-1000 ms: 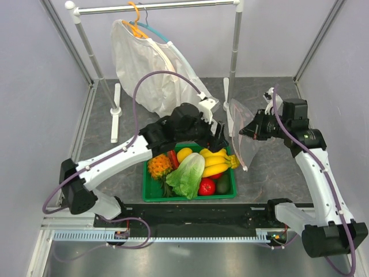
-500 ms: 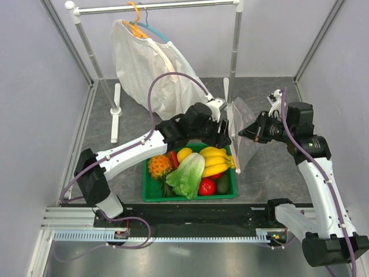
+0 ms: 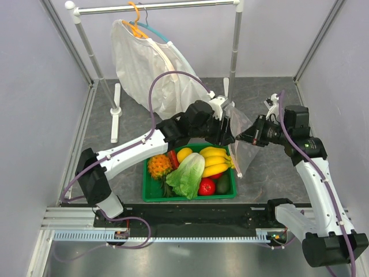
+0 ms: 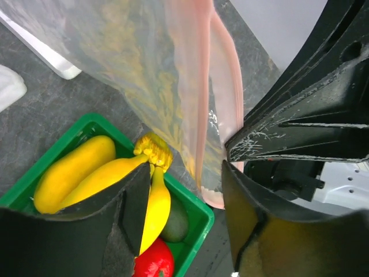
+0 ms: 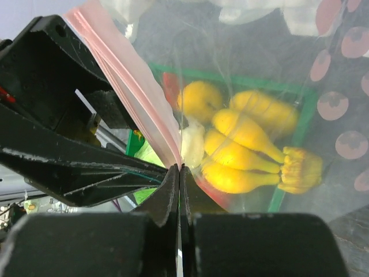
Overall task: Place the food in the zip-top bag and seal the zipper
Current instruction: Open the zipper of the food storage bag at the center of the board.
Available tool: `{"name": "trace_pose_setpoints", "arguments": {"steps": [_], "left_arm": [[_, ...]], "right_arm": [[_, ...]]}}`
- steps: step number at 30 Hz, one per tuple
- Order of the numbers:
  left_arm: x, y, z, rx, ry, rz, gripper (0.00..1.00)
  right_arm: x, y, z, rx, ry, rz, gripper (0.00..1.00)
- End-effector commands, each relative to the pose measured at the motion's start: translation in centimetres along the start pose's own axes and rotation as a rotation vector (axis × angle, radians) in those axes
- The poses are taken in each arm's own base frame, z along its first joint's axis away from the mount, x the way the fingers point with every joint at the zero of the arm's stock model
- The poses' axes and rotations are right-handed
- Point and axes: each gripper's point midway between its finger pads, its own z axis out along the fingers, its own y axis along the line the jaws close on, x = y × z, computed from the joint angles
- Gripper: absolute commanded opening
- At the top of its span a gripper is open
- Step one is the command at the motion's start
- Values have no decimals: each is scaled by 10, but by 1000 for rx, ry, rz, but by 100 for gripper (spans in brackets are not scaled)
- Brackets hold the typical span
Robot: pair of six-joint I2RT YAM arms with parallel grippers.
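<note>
L arm (image 3: 130, 153) & R arm (image 3: 320, 184): white shells w/ black joints, black bases & wrist blocks, a purple cable (image 3: 151, 95) looping along each, matte-black L tool (image 4: 181, 213) & R tool (image 5: 177, 173), the latter's fingers (image 4: 288, 141) scuffed w/ pale scratches.

Bright even light, soft shadows; top view sharp; zip-top bag (image 4: 144, 69) blurred near wrist cameras.

white garment (image 3: 144, 63) hangs on the rack (image 3: 155, 7) — bananas (image 3: 214, 160), pineapple (image 3: 159, 165) in green bin (image 3: 179, 198).
</note>
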Motion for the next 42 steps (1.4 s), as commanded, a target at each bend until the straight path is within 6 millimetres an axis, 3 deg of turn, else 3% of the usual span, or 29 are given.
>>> {"name": "trace_pose_setpoints", "arguments": {"steps": [1,2,3,4,6,7,10,16,21,27,28,30,32,33,37,42], "left_arm": [[-15,-9,2,13,-28,-28,49],[-15,-9,2,17,-24,-28,39],[-14,-13,0,39,-14,-31,20],[-15,-16,-2,52,-12,-35,11],[-16,-20,-5,70,-7,-68,2],[-17,-20,-5,75,-4,-85,2],[-24,-20,-4,82,-6,-161,2],[-33,-26,-2,123,5,-238,2],[-36,-30,-1,150,12,-272,2],[-28,-23,-3,140,34,-270,2],[-27,-21,-5,133,33,-263,2],[-19,-10,-5,94,47,-264,2],[-11,15,-9,22,58,-259,2],[-8,25,-11,-7,65,-257,2],[14,74,-18,-134,132,-194,2],[26,91,-17,-177,172,-156,2]], "right_arm": [[-1,17,-1,-84,-7,-7,0],[-3,14,-1,-67,-11,-9,0],[-4,11,0,-51,-17,-20,0],[-6,6,1,-27,-24,-40,0],[-14,-6,2,40,-53,-69,5],[-17,-10,3,56,-59,-96,22],[-22,-18,5,93,-77,-145,46],[-13,-28,4,156,-91,-200,52],[-10,-30,9,181,-91,-251,45],[-22,-32,7,219,-118,-289,30],[-25,-33,6,232,-115,-293,24],[-29,-38,4,271,-108,-302,14],[-34,-37,-6,312,-100,-337,8],[-36,-35,-11,321,-100,-350,0],[-42,-17,-43,349,-131,-415,0],[-47,-7,-82,434,-187,-461,0]]}}
